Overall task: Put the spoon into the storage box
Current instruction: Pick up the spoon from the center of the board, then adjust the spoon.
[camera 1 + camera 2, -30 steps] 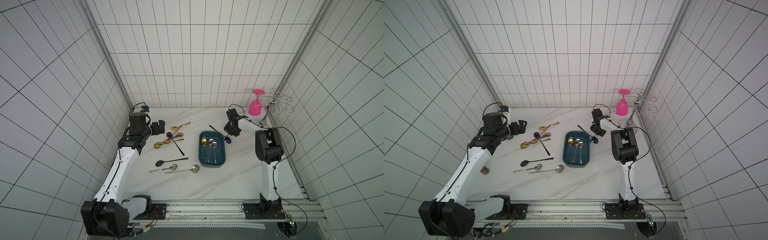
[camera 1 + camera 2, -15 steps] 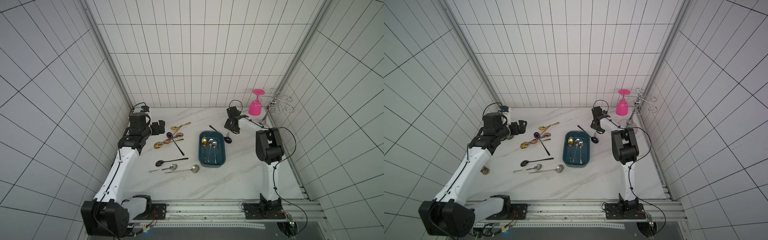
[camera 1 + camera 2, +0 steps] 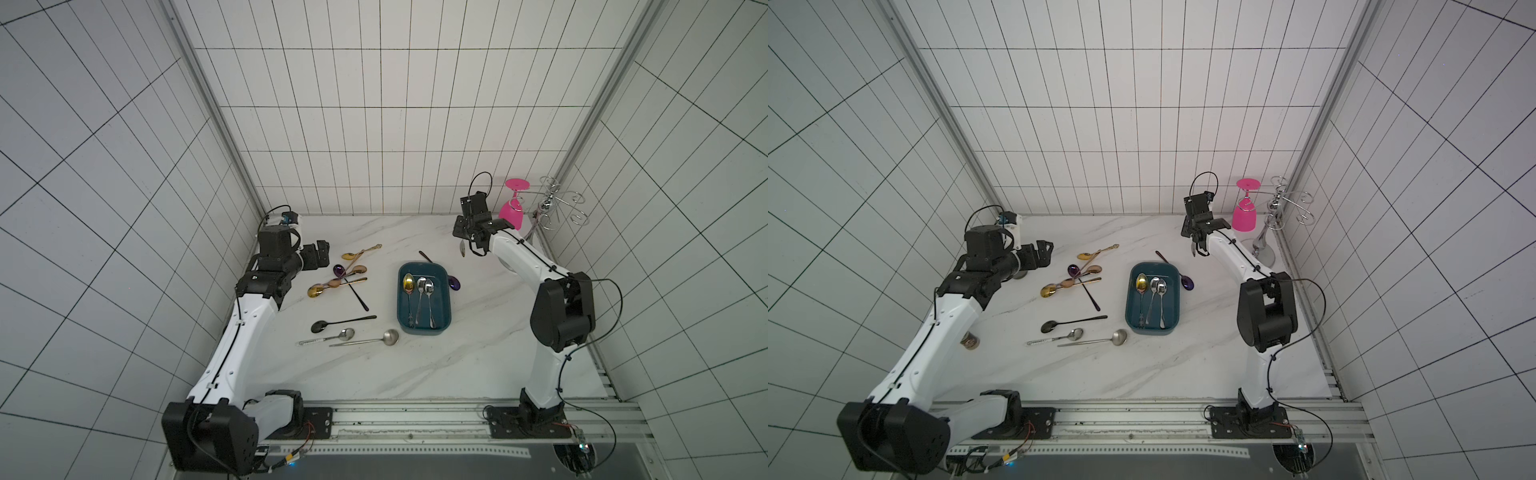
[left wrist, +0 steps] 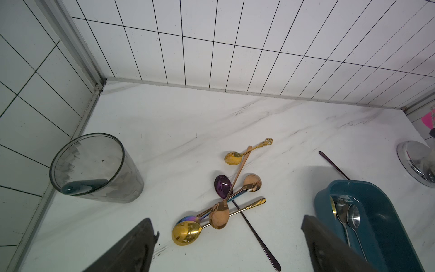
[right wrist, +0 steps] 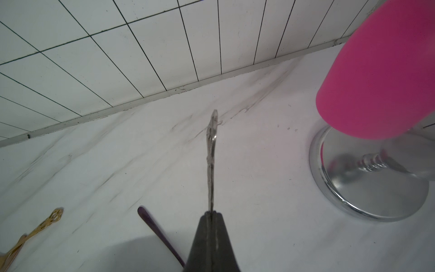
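Three spoons boxed, a fourth in the right hand

One silver spoon (image 5: 211,160) is pinched in the right hand (image 5: 211,214), whose fingers are pressed together on it; it hangs clear of the counter (image 3: 478,332), behind the box (image 3: 441,309) and near the pink glass (image 3: 512,210); spoon and box are apart. Inside the box lie a gold spoon (image 3: 408,285) and two silver ones, side by side. The left hand (image 3: 321,254) hovers spread wide, holding nothing, over the counter's back left, beside a crossed heap (image 3: 340,278) of gold, copper and purple spoons; three more lie in front of that heap; a purple spoon (image 3: 455,284) lies just beside the box's far right corner; a smoky cup (image 4: 94,169) stands by the left wall.
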`<action>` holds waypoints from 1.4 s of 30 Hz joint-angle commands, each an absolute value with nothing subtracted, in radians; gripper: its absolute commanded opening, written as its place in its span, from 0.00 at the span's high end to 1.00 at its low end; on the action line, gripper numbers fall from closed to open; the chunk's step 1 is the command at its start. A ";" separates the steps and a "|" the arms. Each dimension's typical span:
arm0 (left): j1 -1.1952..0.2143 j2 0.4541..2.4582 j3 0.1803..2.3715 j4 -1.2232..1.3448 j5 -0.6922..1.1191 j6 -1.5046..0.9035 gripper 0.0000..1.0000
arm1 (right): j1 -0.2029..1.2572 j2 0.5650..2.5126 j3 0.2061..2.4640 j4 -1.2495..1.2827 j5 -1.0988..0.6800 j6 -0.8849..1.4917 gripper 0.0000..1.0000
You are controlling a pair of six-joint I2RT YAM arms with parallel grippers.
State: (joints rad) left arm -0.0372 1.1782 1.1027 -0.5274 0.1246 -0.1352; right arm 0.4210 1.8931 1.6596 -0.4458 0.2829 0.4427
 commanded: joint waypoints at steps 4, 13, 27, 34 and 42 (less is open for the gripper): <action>-0.029 1.163 1.098 -0.505 0.120 -0.138 0.01 | 0.513 1.734 1.548 -0.566 0.206 0.535 1.00; -0.023 1.161 1.089 -0.498 0.128 -0.141 0.01 | 0.667 1.616 1.354 -0.518 0.133 0.607 1.00; -0.027 1.199 1.230 -0.622 0.512 -0.046 0.01 | 0.680 1.517 1.178 -0.174 -0.310 -0.127 1.00; -0.153 1.280 1.346 -0.713 0.673 -0.007 0.01 | 0.673 1.446 0.997 0.039 -0.471 -0.439 1.00; -0.286 1.376 1.395 -0.794 0.850 0.007 0.01 | 0.689 1.384 0.869 0.140 -0.422 -0.968 1.00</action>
